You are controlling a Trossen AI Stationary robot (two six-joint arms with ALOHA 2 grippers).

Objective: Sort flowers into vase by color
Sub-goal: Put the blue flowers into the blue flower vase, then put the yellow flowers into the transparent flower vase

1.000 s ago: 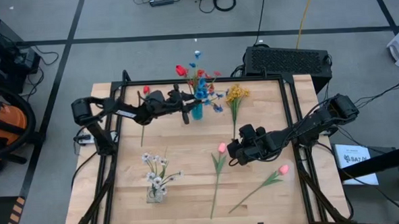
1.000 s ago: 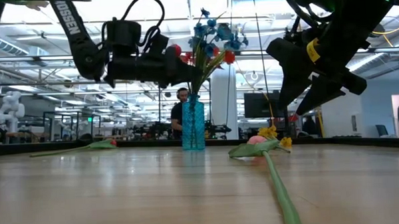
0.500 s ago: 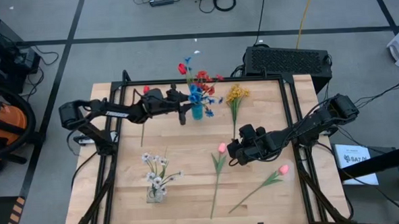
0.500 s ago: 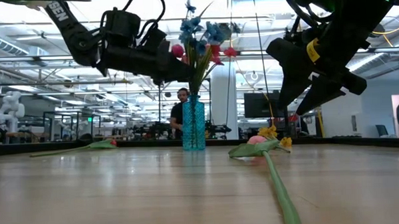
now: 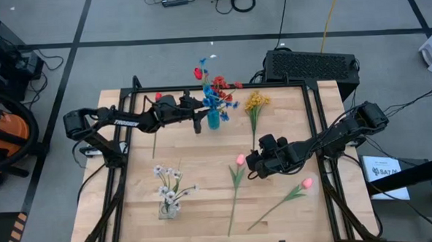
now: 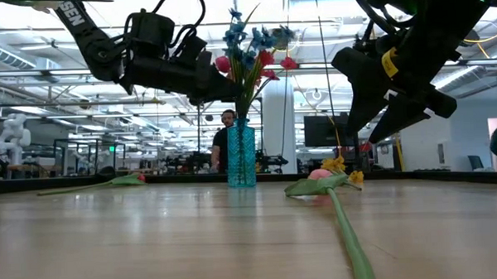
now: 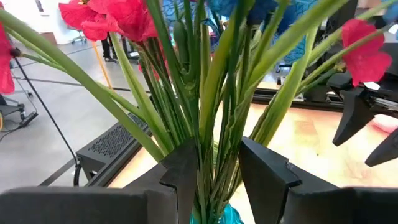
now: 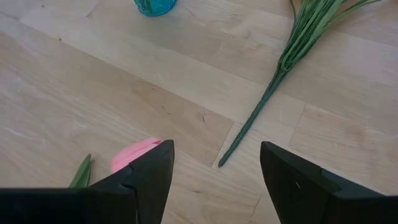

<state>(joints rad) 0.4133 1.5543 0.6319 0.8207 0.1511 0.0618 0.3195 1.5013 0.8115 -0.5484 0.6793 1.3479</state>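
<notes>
left claw (image 5: 203, 121) | hemmed by stems (image 7: 205, 118) | bare table (image 5: 195, 155) between vases

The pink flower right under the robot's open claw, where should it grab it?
Grip the thin green stem just below the pink flower's head, coming straight down. It lies flat on the table, so the right gripper's fingers should straddle the stem crosswise.

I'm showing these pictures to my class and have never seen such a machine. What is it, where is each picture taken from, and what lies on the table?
It is a robot with two dark arms at a wooden table. One camera looks straight down, one sits at table height, one rides on each wrist. The left gripper has its fingers around a bunch of stems standing in the blue vase. The right gripper hangs open above a pink flower. Another pink flower, a yellow spray and a red flower lie loose. White flowers stand in a clear vase.
</notes>
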